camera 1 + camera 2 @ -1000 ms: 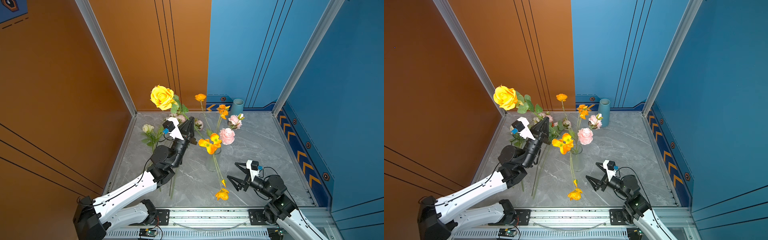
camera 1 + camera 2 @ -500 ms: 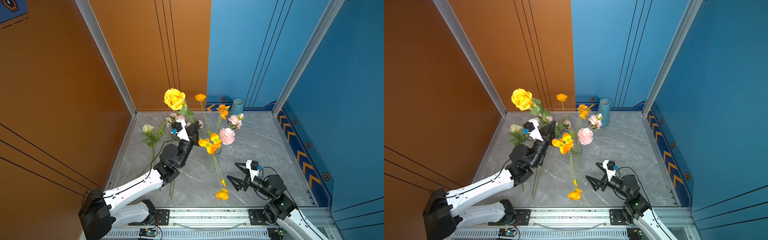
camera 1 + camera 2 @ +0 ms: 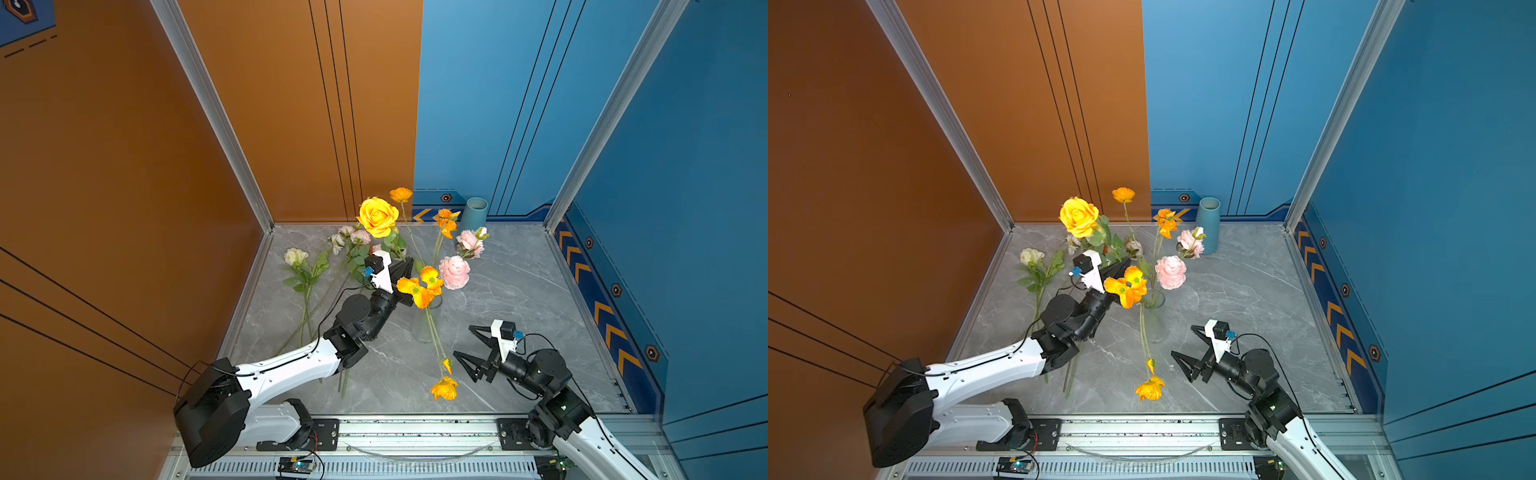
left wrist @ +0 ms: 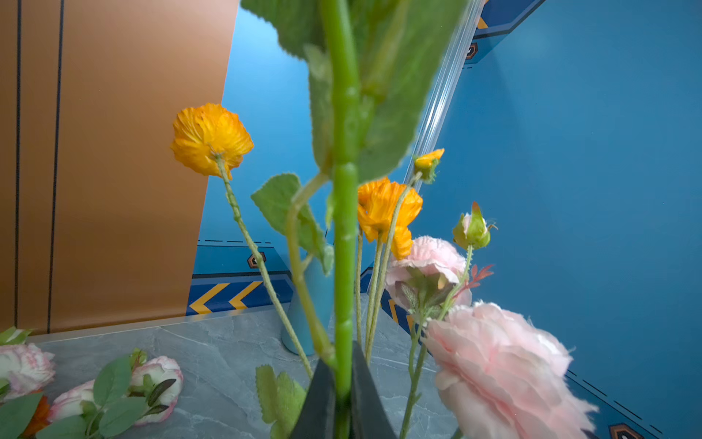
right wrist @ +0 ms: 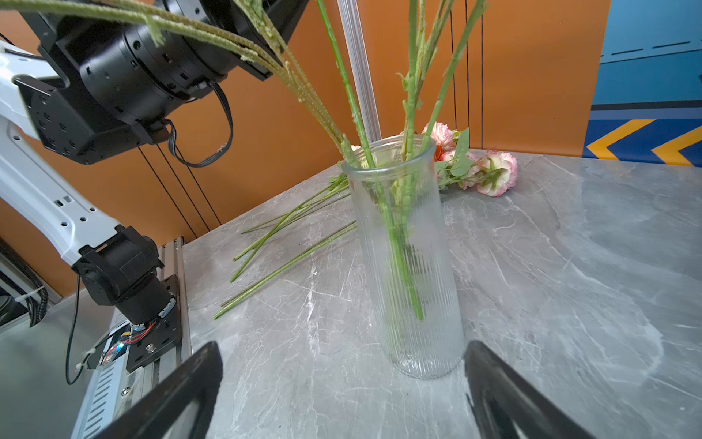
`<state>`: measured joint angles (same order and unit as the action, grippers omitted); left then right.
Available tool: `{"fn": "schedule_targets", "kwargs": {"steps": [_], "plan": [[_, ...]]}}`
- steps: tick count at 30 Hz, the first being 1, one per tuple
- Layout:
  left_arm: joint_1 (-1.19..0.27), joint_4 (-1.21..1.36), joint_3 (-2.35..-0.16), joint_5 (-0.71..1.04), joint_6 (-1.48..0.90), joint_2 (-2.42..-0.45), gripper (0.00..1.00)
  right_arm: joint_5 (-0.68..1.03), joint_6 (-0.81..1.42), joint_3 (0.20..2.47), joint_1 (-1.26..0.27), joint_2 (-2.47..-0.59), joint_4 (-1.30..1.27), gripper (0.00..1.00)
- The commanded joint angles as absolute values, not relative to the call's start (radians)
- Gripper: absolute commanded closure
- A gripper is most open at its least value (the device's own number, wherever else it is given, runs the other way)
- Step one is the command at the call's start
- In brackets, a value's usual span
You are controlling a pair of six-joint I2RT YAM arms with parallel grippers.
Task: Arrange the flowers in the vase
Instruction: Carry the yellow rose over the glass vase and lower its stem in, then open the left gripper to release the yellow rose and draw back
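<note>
yellow rose upright, other flowers in glass vase

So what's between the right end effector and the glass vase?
Only bare marble tabletop, in the right wrist view; the open right end effector faces the glass vase.

A robot lab cell: orange panels, blue panels, aluminium posts, marble-look tabletop, mounting rail.

Ribbed clear glass vase stands on a matt, marble-look grey tabletop.
The pink bloom shows soft, fraying cloth petals; the thick green stem is smooth, waxy plastic. Brushed-metal corner post; glossy white plastic arm shell.
</note>
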<state>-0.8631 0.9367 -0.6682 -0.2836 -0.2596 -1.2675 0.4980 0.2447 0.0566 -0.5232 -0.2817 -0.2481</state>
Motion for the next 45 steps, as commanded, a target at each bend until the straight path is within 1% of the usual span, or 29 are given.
{"fn": "schedule_targets", "kwargs": {"steps": [1, 3, 6, 9, 13, 15, 16, 19, 21, 22, 26, 30, 31, 34, 35, 42, 45], "plan": [[-0.880, 1.032, -0.637, -0.247, -0.261, -1.287, 0.90, 0.513, 0.256, 0.059, -0.517, -0.285, -0.280, 0.00], [-0.886, 1.069, -0.618, -0.246, -0.265, -1.305, 0.86, 0.514, 0.257, 0.060, -0.517, -0.288, -0.282, 0.00], [-0.891, 1.103, -0.606, -0.241, -0.273, -1.332, 0.85, 0.514, 0.256, 0.059, -0.517, -0.293, -0.282, 0.00], [-0.897, 1.111, -0.609, -0.229, -0.273, -1.352, 0.80, 0.514, 0.256, 0.059, -0.517, -0.295, -0.285, 0.00], [-0.899, 1.111, -0.614, -0.232, -0.268, -1.364, 0.77, 0.511, 0.255, 0.059, -0.517, -0.293, -0.282, 0.00], [-0.899, 1.109, -0.613, -0.236, -0.263, -1.362, 0.73, 0.511, 0.255, 0.059, -0.517, -0.294, -0.282, 0.00], [-0.899, 1.108, -0.611, -0.238, -0.261, -1.361, 0.68, 0.511, 0.255, 0.059, -0.517, -0.295, -0.282, 0.00], [-0.900, 1.105, -0.592, -0.252, -0.268, -1.346, 0.46, 0.511, 0.255, 0.060, -0.517, -0.296, -0.282, 0.00], [-0.900, 1.085, -0.574, -0.259, -0.272, -1.326, 0.35, 0.511, 0.255, 0.060, -0.517, -0.295, -0.282, 0.00], [-0.903, 1.062, -0.566, -0.265, -0.266, -1.311, 0.26, 0.511, 0.255, 0.059, -0.517, -0.294, -0.282, 0.00], [-0.907, 0.993, -0.531, -0.302, -0.244, -1.250, 0.15, 0.511, 0.254, 0.059, -0.517, -0.294, -0.281, 0.00], [-0.894, 0.939, -0.502, -0.305, -0.231, -1.183, 0.15, 0.511, 0.255, 0.059, -0.517, -0.296, -0.282, 0.00], [-0.891, 0.912, -0.500, -0.303, -0.230, -1.163, 0.09, 0.511, 0.255, 0.060, -0.517, -0.294, -0.280, 0.00], [-0.881, 0.834, -0.501, -0.287, -0.218, -1.104, 0.03, 0.505, 0.253, 0.059, -0.517, -0.295, -0.278, 0.00], [-0.881, 0.809, -0.500, -0.285, -0.216, -1.087, 0.02, 0.506, 0.253, 0.060, -0.517, -0.294, -0.278, 0.00], [-0.862, 0.506, -0.501, -0.300, -0.185, -0.890, 0.02, 0.503, 0.253, 0.060, -0.516, -0.284, -0.268, 0.00], [-0.852, 0.328, -0.502, -0.358, -0.195, -0.773, 0.02, 0.502, 0.253, 0.061, -0.516, -0.285, -0.268, 0.00]]}}
